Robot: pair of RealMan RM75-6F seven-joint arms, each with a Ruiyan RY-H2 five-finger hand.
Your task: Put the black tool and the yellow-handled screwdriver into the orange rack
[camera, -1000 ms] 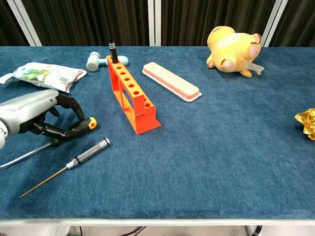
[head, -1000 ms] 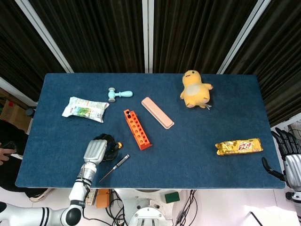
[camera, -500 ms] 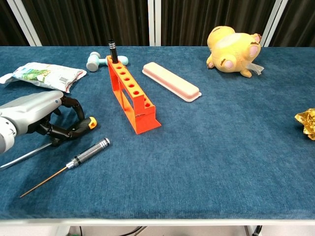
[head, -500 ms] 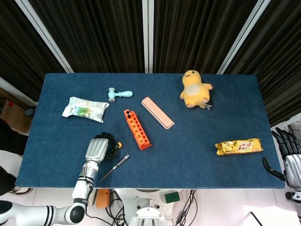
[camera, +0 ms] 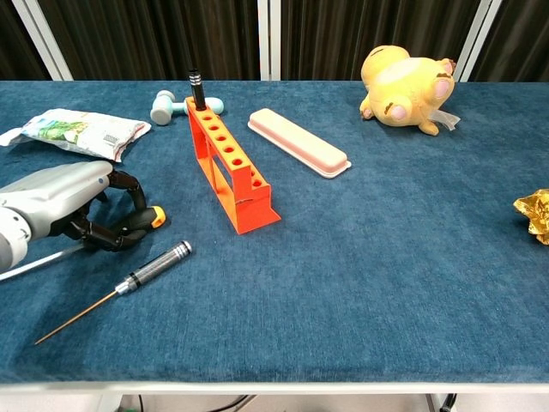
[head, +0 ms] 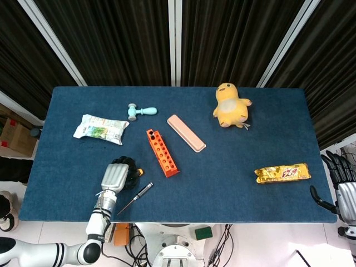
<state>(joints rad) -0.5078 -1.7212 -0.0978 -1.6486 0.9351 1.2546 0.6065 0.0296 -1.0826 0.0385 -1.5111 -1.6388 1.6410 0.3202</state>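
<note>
A deep blue cloth covers the tabletop (head: 233, 178), and behind its far edge hang dark pleated curtains (head: 222, 39) crossed by pale slanted frame bars; pale floor shows beyond the near and left edges in the head view. The orange rack (camera: 230, 167) stands left of centre, running away from the robot, with the black tool (camera: 197, 89) upright in its farthest hole. Near the front-left edge the left hand (camera: 64, 204) lies low on the cloth, its fingers (camera: 129, 193) clenched around the yellow-handled screwdriver (camera: 153, 216) — the handle tip juts out toward the rack, the metal shaft trails out behind the hand. Just in front of it lies a slim silver-and-black precision screwdriver (camera: 146, 274), apart from the hand. The right hand (head: 340, 183) sits off the tabletop's right edge, fingers released and spread, holding nothing. Around the cloth: a snack packet (head: 100, 128), a small teal hammer (head: 140, 111), a pink case (head: 186, 133), a yellow plush duck (head: 230, 105) and a gold wrapper (head: 282, 173).
</note>
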